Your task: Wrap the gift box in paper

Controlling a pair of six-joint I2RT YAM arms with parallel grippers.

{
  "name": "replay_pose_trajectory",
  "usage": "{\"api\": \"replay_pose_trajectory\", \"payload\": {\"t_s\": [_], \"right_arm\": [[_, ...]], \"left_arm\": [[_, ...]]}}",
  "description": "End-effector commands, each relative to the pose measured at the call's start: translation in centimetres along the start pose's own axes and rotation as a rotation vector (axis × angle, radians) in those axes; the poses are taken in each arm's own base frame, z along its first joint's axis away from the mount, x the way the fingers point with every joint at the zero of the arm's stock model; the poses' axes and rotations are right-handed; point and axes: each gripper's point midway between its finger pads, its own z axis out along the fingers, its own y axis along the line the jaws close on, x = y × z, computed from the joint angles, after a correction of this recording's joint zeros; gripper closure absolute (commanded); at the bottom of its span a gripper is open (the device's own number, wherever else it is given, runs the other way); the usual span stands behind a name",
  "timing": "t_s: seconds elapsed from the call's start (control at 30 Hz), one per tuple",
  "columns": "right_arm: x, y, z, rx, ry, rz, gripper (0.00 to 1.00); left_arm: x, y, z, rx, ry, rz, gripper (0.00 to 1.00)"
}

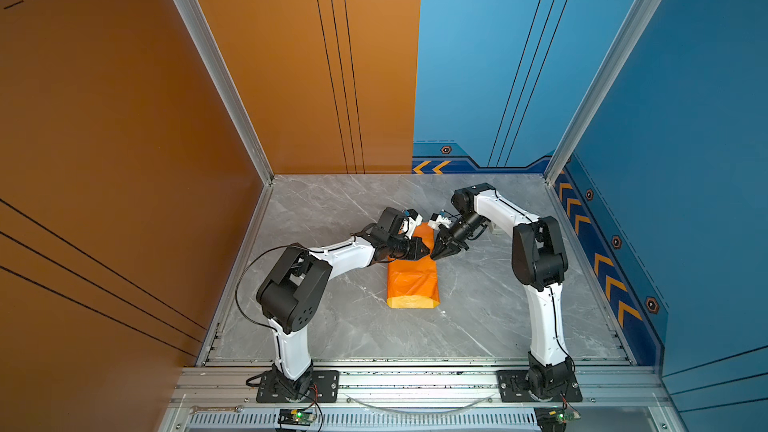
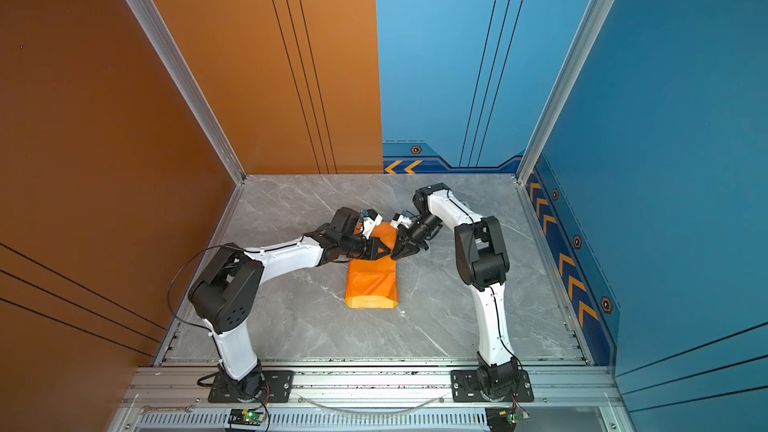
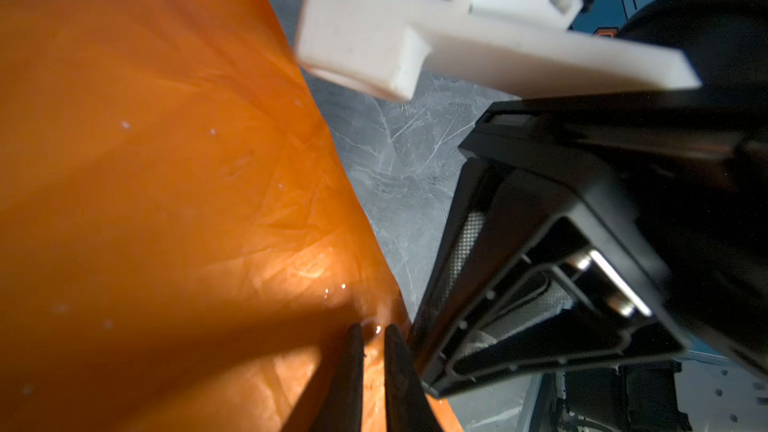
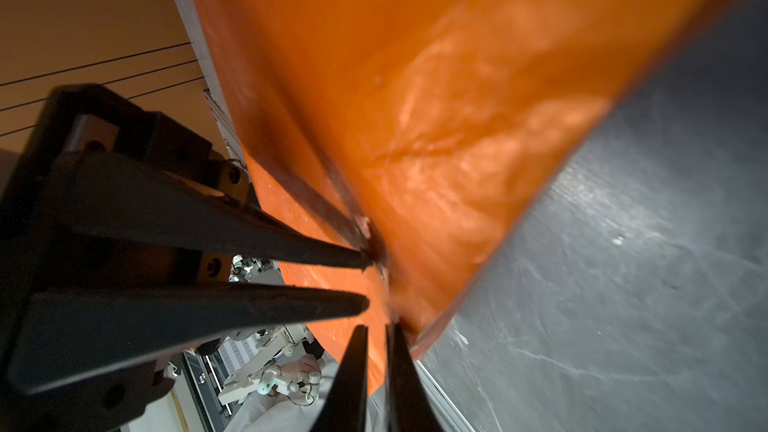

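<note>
The paper (image 1: 411, 280) (image 2: 372, 280) lies orange side out as a creased bundle on the middle of the marble table. The gift box is hidden, and nothing navy shows. Both grippers meet at the bundle's right edge, towards its far end. My left gripper (image 1: 426, 252) (image 3: 374, 332) reaches over the bundle, its fingers a narrow slit apart with the paper (image 3: 166, 160) pinched at the tips. My right gripper (image 1: 435, 256) (image 4: 377, 332) points in from the right. Its fingertips (image 4: 359, 338) stand slightly apart at the edge of the paper (image 4: 415, 97). Whether they grip it does not show.
A small white-grey object (image 1: 496, 229) sits on the table behind the right forearm. The left arm's elbow (image 1: 293, 284) hangs over the left part of the table. Orange and blue walls close the table in on three sides, with a metal rail (image 1: 415, 376) at the front.
</note>
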Motion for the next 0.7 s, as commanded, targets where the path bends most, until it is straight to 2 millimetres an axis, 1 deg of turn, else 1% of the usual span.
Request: {"api": "replay_pose_trajectory", "payload": {"t_s": [0.0, 0.1, 0.43, 0.57, 0.67], "right_arm": [[-0.5, -1.3, 0.0, 0.049, -0.009, 0.006, 0.82], [-0.5, -1.3, -0.3, 0.047, -0.015, 0.014, 0.78], [-0.3, -1.4, -0.8, 0.064, -0.027, 0.037, 0.74], [-0.3, -1.5, -0.8, 0.068, -0.028, 0.042, 0.78], [-0.4, -1.8, -0.6, 0.065, -0.02, 0.046, 0.84]], "left_arm": [[2.7, 3.5, -0.2, -0.121, 0.062, -0.062, 0.86], [2.8, 3.6, -0.3, -0.125, 0.063, -0.063, 0.86], [2.8, 3.8, -0.4, -0.13, 0.06, -0.065, 0.86], [2.4, 3.3, -0.4, -0.107, 0.048, -0.062, 0.86], [1.2, 2.0, -0.7, -0.062, 0.015, -0.055, 0.86]]}}
